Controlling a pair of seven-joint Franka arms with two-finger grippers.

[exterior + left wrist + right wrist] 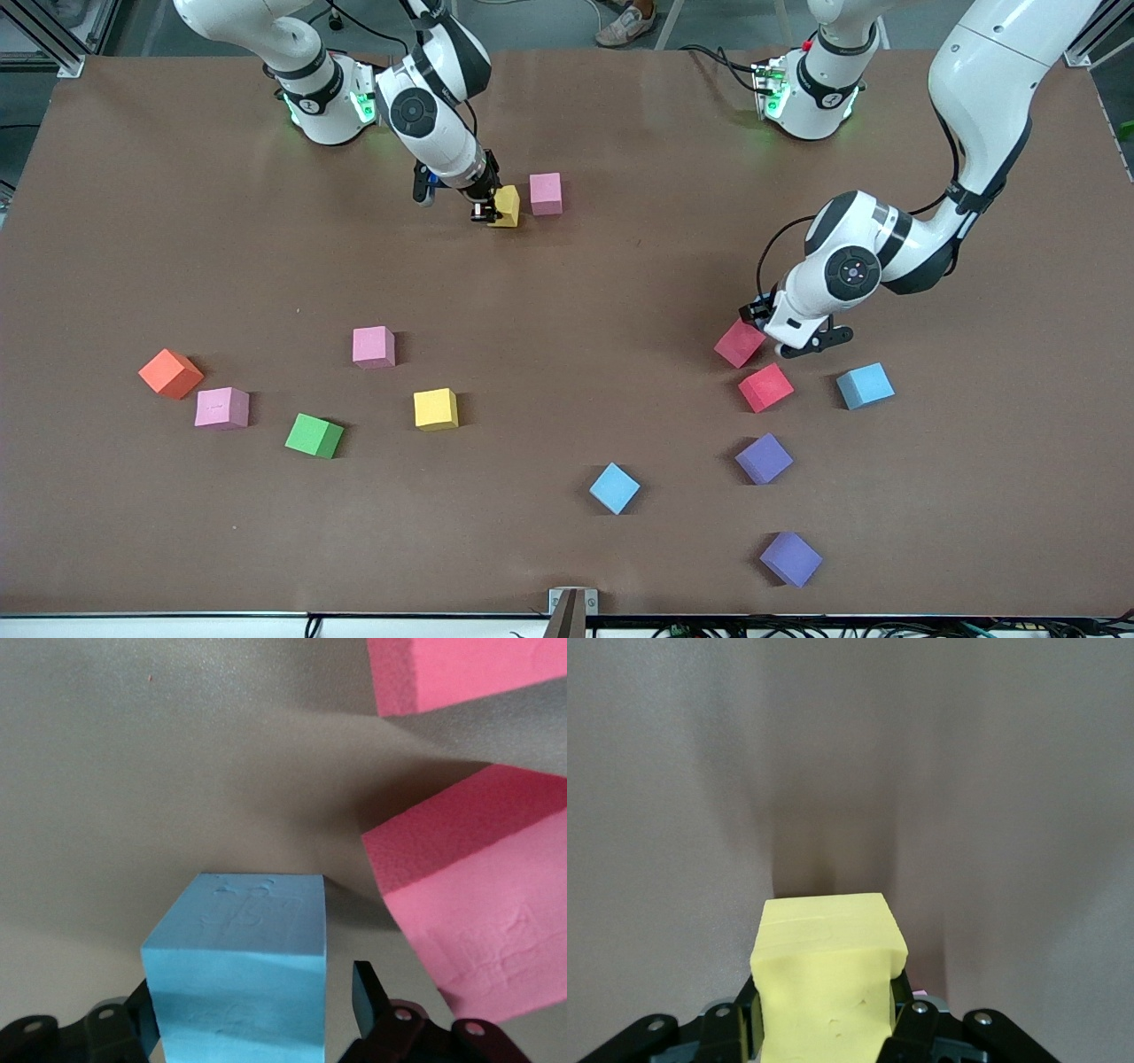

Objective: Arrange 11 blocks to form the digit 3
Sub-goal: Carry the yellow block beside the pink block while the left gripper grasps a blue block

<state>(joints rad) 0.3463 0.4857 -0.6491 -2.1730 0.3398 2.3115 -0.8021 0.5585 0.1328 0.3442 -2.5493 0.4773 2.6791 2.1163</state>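
Blocks of small matte foam lie scattered singly over the wide brown table [620, 266], with both white arms reaching down among them. The right arm [425, 97] comes down close to its own base, and the left arm [983, 106] bends low toward its end of the table.

Toward the right arm's end sit a pink foam cube [373, 346], a second pink cube [221, 408], a yellow cube [435, 408], a green cube [314, 435] and the orange cube [170, 373]. Near the middle, close to the front camera, lies a light blue cube [614, 487]. Toward the left arm's end are two red cubes [740, 343] [765, 387], another light blue cube [865, 385] and two purple cubes [764, 458] [790, 558].

The right gripper [485, 211] is clamped on a yellow foam cube [508, 206], just beside a third pink cube [546, 193] near the robots' bases.

The left gripper [758, 312] is low, just beside the upper red cube. Its wrist view shows its fingers [363, 992] straddling a light blue foam cube [244, 966], one finger against it and the other a little apart, so the jaws are not yet tight on it
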